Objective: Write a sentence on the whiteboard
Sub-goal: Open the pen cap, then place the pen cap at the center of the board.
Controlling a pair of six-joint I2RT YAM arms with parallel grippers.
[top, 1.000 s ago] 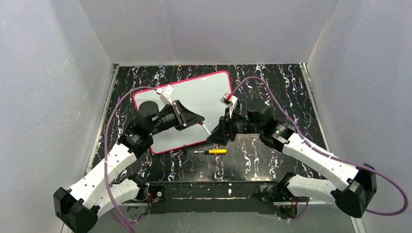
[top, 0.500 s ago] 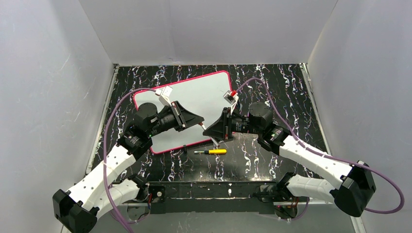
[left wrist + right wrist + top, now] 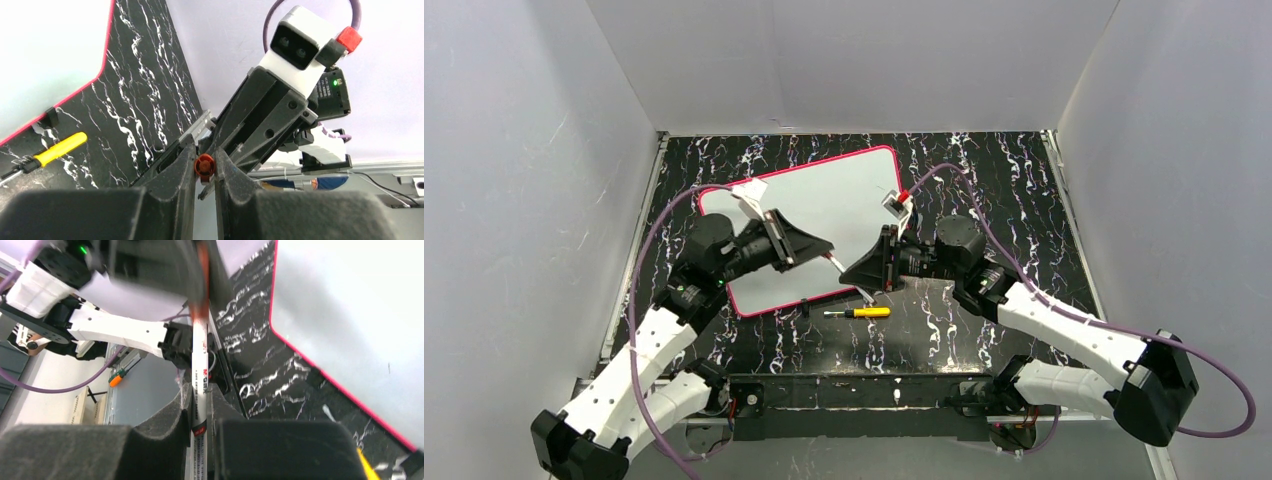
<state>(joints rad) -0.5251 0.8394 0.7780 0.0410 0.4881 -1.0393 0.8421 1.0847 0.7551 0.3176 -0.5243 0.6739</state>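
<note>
Top view – left hand (image 3: 825, 251) and right hand (image 3: 846, 274) meet tip to tip above the whiteboard's (image 3: 829, 190) near edge, with a white marker (image 3: 835, 263) between them. Left wrist cam: left hand pinched shut on the marker's red end, whiteboard lying on the desk (image 3: 145, 85) off to its upper left. Right wrist – right hand clamped on the marker's barrel, whiteboard to its right.

Wht arm links (image 3: 1064, 325), blk joints (image 3: 1149, 395), purple cables (image 3: 954, 166)

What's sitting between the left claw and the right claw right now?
A white marker bridges them: its red-orange end is pinched in the left claw, its barrel in the right claw. Both wrist views show it.
</note>
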